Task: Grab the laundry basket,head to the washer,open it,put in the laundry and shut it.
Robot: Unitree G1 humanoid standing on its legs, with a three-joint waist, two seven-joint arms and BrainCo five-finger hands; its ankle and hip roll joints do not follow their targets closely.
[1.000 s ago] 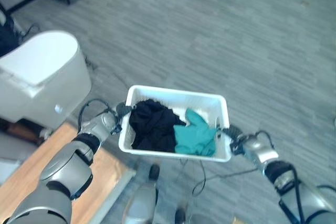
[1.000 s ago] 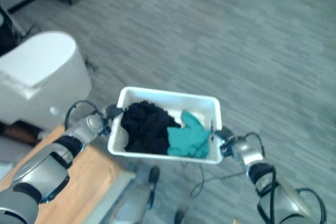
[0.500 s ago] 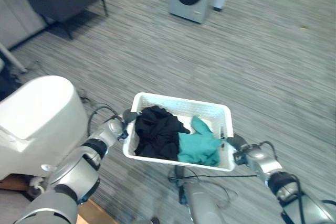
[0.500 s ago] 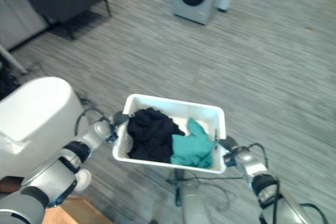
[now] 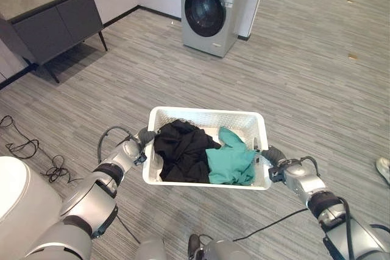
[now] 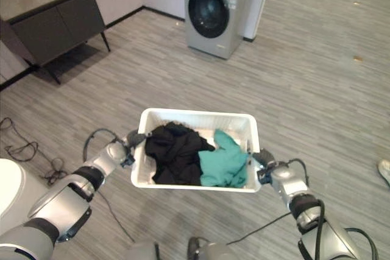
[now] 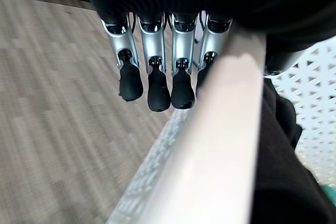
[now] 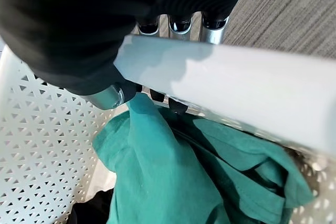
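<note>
I hold a white perforated laundry basket [image 5: 204,111] level in front of me, above the grey plank floor. Inside it lie a black garment [image 5: 181,150] on the left and a teal one [image 5: 230,161] on the right. My left hand [image 5: 144,138] grips the basket's left rim; its fingers [image 7: 152,72] run down outside the rim [image 7: 220,145]. My right hand [image 5: 275,158] grips the right rim [image 8: 236,98], its thumb [image 8: 105,96] inside by the teal garment [image 8: 168,177]. A silver front-loading washer [image 5: 210,7] stands ahead, its round dark door shut.
A dark cabinet [image 5: 49,19] on thin legs stands along the wall at the far left. A white rounded object [image 5: 15,208] is at my lower left, with loose cables [image 5: 21,147] on the floor near it. A person's shoe [image 5: 384,168] shows at the right edge.
The camera has swung up and round: the washer came fully into view and the white rounded object slid off to the lower left. Both hands kept their hold on the basket.
</note>
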